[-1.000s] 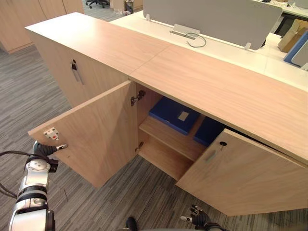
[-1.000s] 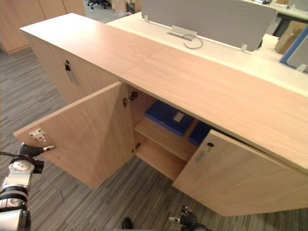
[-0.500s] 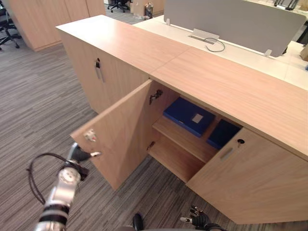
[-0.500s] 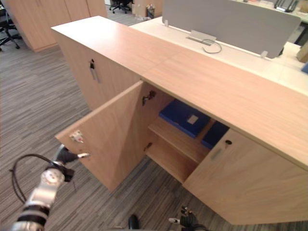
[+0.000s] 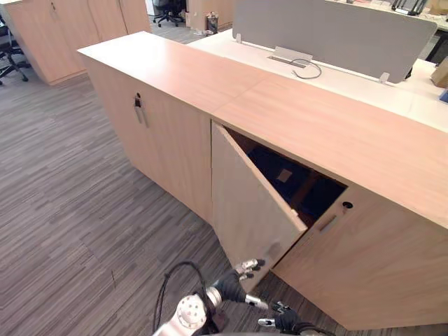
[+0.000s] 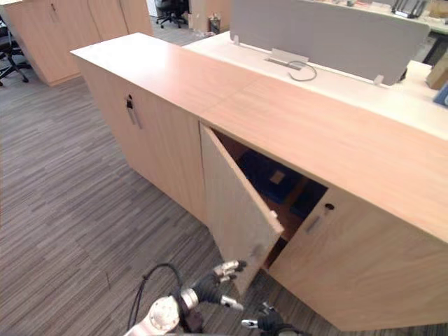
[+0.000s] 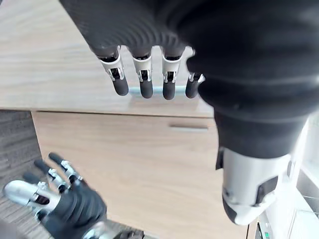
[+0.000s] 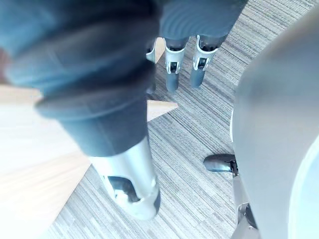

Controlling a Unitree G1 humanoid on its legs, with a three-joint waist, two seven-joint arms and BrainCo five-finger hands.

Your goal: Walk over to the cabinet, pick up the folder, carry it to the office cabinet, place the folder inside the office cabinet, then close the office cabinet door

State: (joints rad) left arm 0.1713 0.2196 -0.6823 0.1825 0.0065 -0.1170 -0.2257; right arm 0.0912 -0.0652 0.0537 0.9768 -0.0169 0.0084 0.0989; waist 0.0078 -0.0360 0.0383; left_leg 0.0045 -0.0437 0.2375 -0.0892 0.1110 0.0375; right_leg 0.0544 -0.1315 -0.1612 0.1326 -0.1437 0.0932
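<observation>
Left eye view looks down on a long, low, light-wood office cabinet (image 5: 175, 70) standing on grey striped carpet (image 5: 70, 210). Its left wooden door (image 5: 245, 203) stands at a slant, about half shut, and the right wooden door (image 5: 371, 266) beside it is shut. Through the dark gap between them the flat blue folder (image 6: 257, 169) with a small pale label lies on the upper shelf inside the cabinet, with no hand on it.

The left hand (image 5: 234, 282) is low at the free lower corner of the left door. In the left wrist view its fingers (image 7: 145, 82) are straight and side by side, their dark tips right at the door's slim silver handle (image 7: 157, 90); whether they touch the wood cannot be told. It holds nothing.

The right hand (image 5: 285, 322) hangs low above the carpet, just beside the left hand. Its fingers (image 8: 172, 69) are loosely extended and spread, gripping nothing.

Behind the cabinet stands a white desk (image 5: 392, 87) with a grey partition screen (image 5: 329, 31).
</observation>
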